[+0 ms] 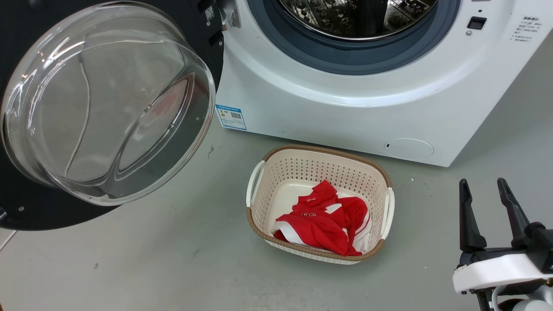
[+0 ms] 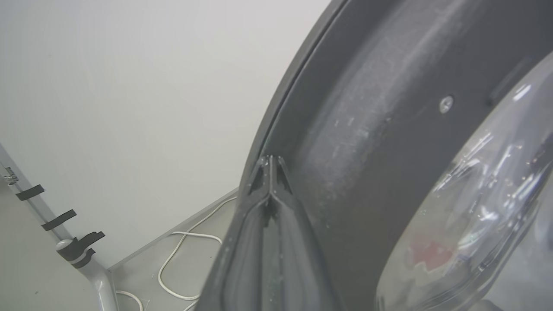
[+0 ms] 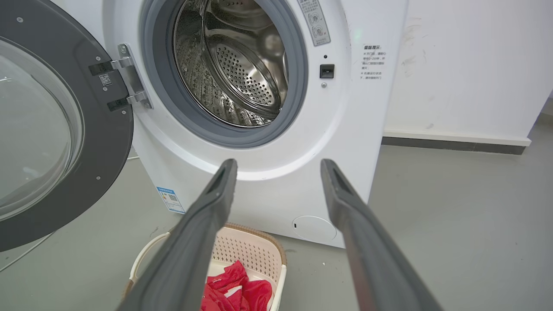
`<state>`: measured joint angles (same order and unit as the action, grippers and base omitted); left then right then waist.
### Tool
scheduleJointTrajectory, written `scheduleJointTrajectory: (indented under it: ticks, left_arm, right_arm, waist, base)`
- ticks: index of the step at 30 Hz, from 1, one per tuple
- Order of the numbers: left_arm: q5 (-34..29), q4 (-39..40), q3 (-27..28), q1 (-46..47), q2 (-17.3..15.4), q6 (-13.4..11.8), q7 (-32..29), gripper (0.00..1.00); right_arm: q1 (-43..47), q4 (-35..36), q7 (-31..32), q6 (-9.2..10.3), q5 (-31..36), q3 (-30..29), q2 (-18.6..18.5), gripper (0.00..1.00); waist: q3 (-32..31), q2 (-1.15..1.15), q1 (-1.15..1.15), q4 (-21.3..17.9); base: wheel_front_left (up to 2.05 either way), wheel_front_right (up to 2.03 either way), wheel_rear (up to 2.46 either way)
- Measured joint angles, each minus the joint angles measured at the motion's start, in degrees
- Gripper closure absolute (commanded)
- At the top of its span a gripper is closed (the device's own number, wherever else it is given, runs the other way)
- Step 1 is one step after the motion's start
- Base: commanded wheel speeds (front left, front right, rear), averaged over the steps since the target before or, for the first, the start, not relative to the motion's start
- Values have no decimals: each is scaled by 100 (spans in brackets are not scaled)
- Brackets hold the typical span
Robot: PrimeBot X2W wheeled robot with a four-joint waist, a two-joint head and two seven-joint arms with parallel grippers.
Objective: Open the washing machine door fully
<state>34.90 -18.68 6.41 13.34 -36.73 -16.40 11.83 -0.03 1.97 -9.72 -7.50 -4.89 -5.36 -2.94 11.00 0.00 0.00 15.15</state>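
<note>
Washing machine door [image 1: 108,103] hangs wide open, left of washing machine [image 1: 345,108]. L pincer [image 2: 270,160], closed and empty, tips at door's black frame nr its outer rim. R pincer [image 1: 482,182] open, empty, well apart.

One washing machine [image 1: 345,112]; one door [image 1: 108,103]; one basket [image 1: 322,170]; one red garment [image 1: 322,222]; two grippers — left gripper [image 2: 270,162], right gripper [image 1: 482,183].

The washing machine [image 1: 345,112] is white, with a grey-blue ring [image 1: 350,65] and a blue label [image 1: 231,116]. Its door [image 1: 108,103] is glossy black around clear glass. The cream, hole-dotted basket [image 1: 302,170] has a brown rim. The cloth [image 1: 319,224] is red and white, perhaps striped.
</note>
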Motion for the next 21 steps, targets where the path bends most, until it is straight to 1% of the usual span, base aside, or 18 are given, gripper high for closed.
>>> scheduleJointTrajectory:
  ticks: [8, 12, 16, 19, 21]
  left_arm:
    - [-60, -553, -126, 346, -51, 162, 108, 100]
    - [-108, -688, -163, 347, -47, 192, 175, 100]
    - [-143, -802, -116, 214, -46, 331, 252, 100]
    - [-268, -728, -100, -5, 52, 374, 299, 100]
    - [-393, -510, -114, -166, 187, 334, 311, 100]
  right_arm:
    - [-15, -33, -8, -1, 25, 9, -1, 0]
    - [-1, -78, -33, 0, 22, 45, -1, 0]
    - [20, -115, -60, -1, -12, 60, -1, 0]
    - [81, -152, -78, 0, -20, 69, -1, 0]
    - [140, -163, -87, 0, -22, 71, -1, 0]
  waist:
    - [-63, 0, 0, -1]
    - [-165, 0, 0, -44]
    - [-280, 0, 0, -101]
    - [-383, 0, 0, -135]
    - [-459, 0, 0, -150]
  base:
    - [0, 0, 0]
    - [0, 0, 0]
    - [0, 0, 0]
    - [0, 0, 0]
    - [0, 0, 0]
